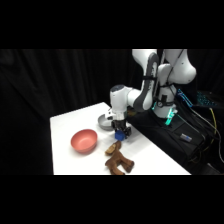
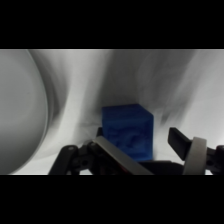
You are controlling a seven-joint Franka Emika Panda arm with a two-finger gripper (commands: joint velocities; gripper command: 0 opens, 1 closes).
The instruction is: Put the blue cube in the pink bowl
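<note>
The pincer [image 2: 150,150] stands with its 2 fingers apart around the blue cube [image 2: 127,130], the pink bowl [image 1: 83,140] well to its side.

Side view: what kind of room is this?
Probably a robot lab: a white table against black curtains, cables beside it, and the arm's claw down at the blue cube.

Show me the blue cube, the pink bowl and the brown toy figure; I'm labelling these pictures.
blue cube [image 2: 127,131]: wrist view, on its front face.
pink bowl [image 1: 83,140]: side view, on its inner wall.
brown toy figure [image 1: 118,161]: side view, on its body.
</note>
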